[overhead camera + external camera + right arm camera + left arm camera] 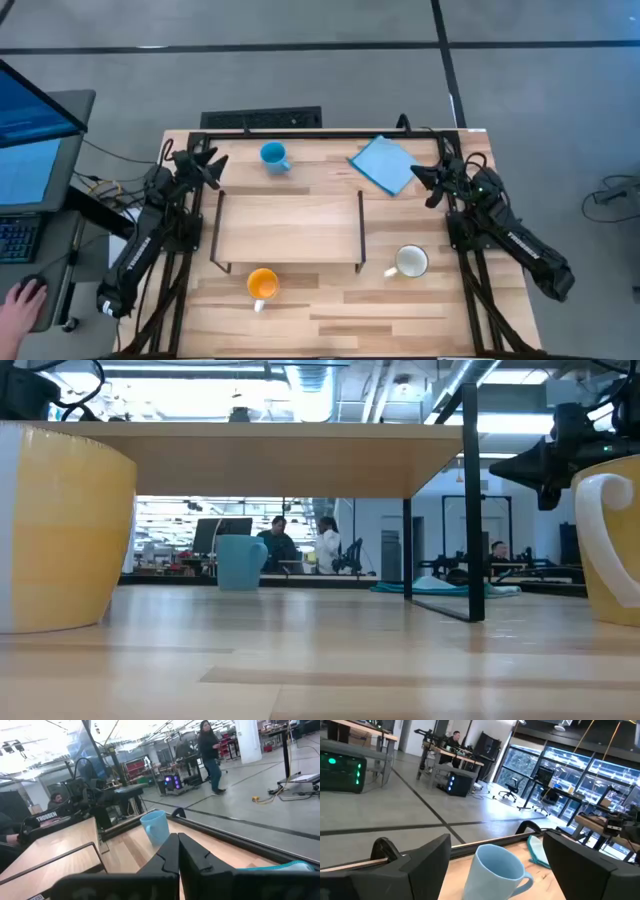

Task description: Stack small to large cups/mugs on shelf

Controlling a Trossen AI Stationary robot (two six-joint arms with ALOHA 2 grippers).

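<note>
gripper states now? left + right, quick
Left gripper: open, holding nothing; the small light-blue handled mug stands ahead between its fingers.
Right gripper: shut, holding nothing.

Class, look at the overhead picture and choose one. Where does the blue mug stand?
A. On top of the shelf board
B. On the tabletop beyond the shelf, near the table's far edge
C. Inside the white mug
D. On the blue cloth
B: in the high view the blue mug stands on the bare tabletop beyond the empty shelf, apart from the blue cloth and the white mug.
</note>
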